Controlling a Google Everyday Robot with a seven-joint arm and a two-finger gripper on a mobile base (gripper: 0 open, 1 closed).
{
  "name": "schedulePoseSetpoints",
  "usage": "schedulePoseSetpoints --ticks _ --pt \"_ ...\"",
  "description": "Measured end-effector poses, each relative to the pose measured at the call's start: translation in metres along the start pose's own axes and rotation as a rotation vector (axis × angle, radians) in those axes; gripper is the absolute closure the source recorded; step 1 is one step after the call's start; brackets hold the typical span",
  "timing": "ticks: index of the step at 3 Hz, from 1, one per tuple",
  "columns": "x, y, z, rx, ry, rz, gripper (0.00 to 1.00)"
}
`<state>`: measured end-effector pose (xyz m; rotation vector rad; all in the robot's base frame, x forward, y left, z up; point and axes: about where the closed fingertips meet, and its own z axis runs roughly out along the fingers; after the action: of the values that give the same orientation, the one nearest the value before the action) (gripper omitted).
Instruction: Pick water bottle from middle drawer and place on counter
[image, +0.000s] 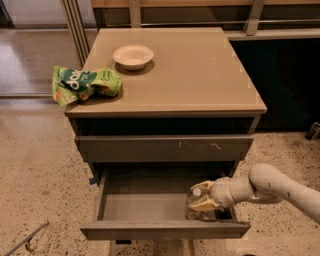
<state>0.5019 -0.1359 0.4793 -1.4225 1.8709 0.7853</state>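
Down in the middle drawer (140, 207), gripper (204, 196) fingers (202, 204) clamped either side of the water bottle (194, 201).

floor (35, 175) – speckled beige terrazzo | rear left – metal rails (77, 25) | right – dark panel (290, 85)

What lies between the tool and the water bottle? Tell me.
Nothing: in the camera view the tool is right at the water bottle in the open middle drawer's right front corner.

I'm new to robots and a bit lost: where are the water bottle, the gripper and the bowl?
water bottle (196, 192): camera view, its white cap.
gripper (199, 196): camera view, its tip, beside the bottle in the middle drawer (135, 207).
bowl (133, 55): camera view, its inside.
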Motion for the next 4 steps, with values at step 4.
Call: schedulePoseSetpoints --ticks 4 --pt "-0.029 0.008 -0.022 -0.009 -0.021 -0.022 1.0"
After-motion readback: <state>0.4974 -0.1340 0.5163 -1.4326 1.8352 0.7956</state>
